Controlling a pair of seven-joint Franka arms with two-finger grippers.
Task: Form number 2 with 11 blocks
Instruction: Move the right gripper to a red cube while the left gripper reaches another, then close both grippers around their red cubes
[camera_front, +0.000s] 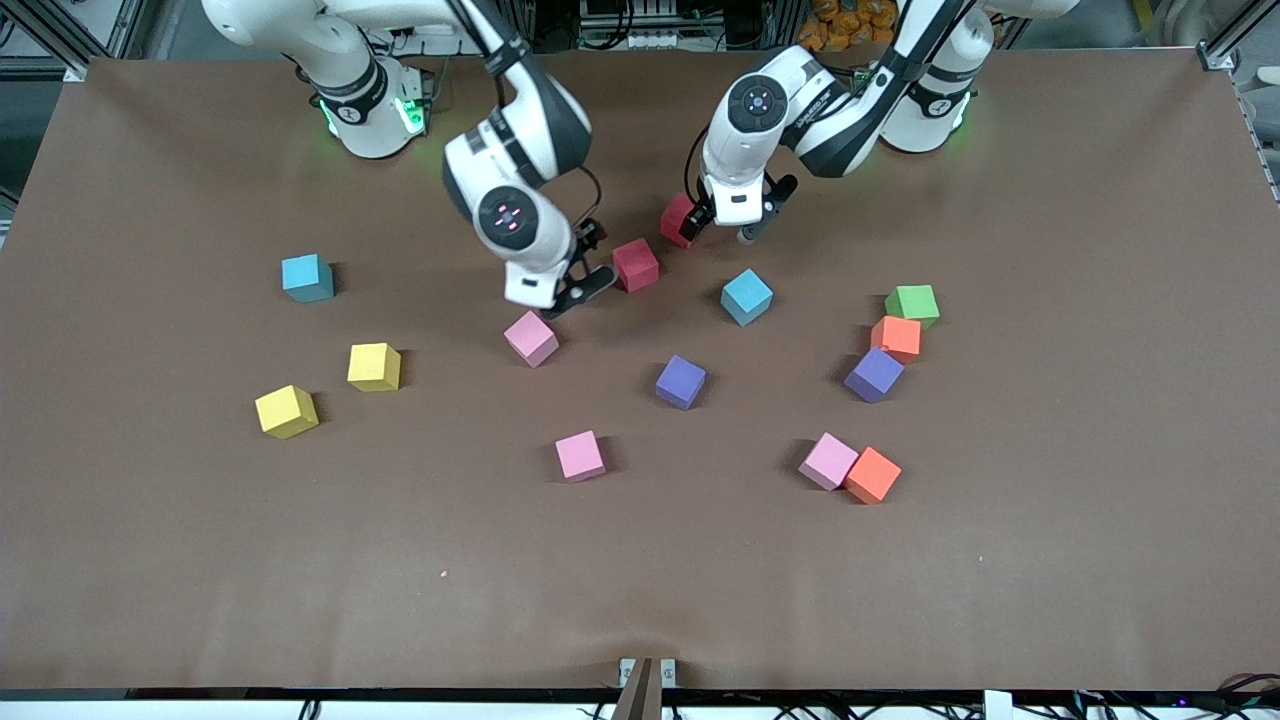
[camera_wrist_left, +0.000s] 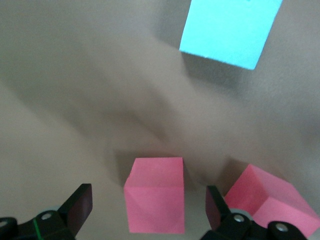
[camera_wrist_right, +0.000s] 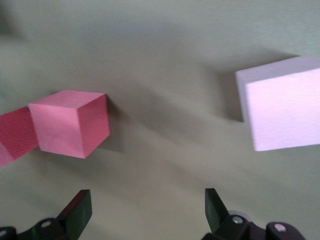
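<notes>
Red cubes (camera_front: 636, 265) lay loose on the surface (camera_front: 640, 580) under two wide-open hands, left hand (camera_front: 728, 229) and right hand (camera_front: 585, 272).

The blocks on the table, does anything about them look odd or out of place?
Nothing is damaged or spilled; the blocks just lie scattered at all angles, with no number 2 begun. One oddity: a single green cube sits at the left arm's end, touching an orange cube; no other block shares its colour.
</notes>
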